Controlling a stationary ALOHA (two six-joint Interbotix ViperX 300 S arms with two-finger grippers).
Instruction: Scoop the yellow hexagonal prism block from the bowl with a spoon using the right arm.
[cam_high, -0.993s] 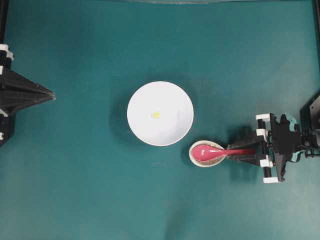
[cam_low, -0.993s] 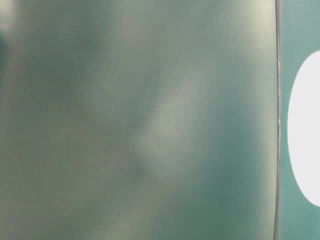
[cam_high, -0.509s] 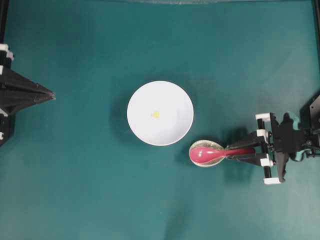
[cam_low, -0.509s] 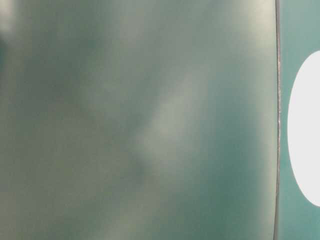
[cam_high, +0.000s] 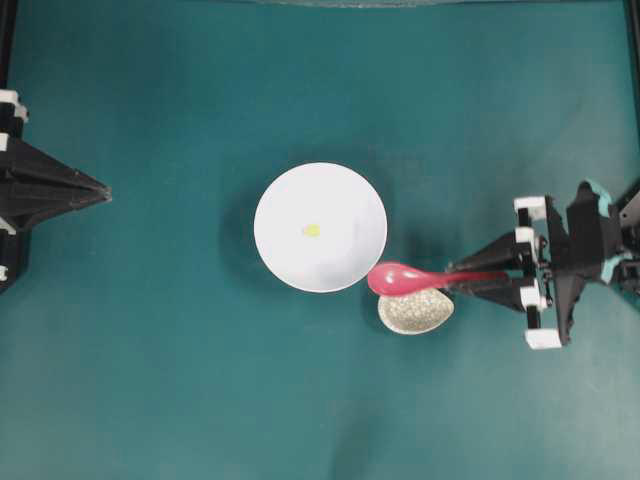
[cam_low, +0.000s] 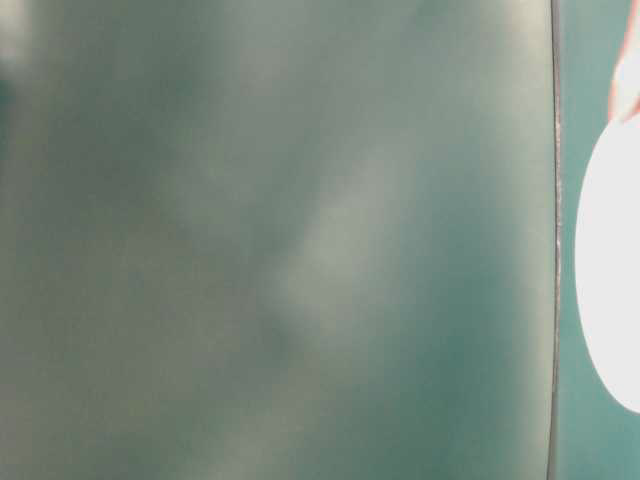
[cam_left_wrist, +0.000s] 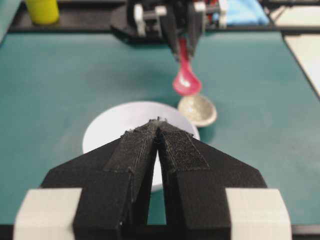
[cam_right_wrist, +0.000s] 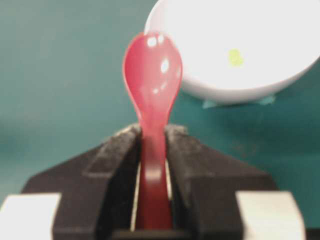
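The white bowl (cam_high: 320, 227) stands mid-table with the tiny yellow hexagonal prism block (cam_high: 312, 230) lying inside it; the right wrist view shows the block (cam_right_wrist: 235, 57) in the bowl (cam_right_wrist: 240, 45). My right gripper (cam_high: 462, 281) is shut on the handle of the pink-red spoon (cam_high: 400, 277), whose scoop hangs in the air just off the bowl's lower right rim. In the right wrist view the spoon (cam_right_wrist: 152, 75) points away between the jaws of my right gripper (cam_right_wrist: 152, 132). My left gripper (cam_high: 103, 192) rests shut at the far left edge, its tips (cam_left_wrist: 159, 121) together and holding nothing.
A small speckled beige egg-shaped dish (cam_high: 415, 310) sits on the teal mat just below the spoon's scoop, near the bowl. The table-level view is mostly a blurred grey-green surface with the bowl's white edge (cam_low: 605, 270) at the right.
The right gripper has lifted the spoon out of the speckled dish and carried it up and toward the bowl. The dish stays on the mat. The left arm has not moved.
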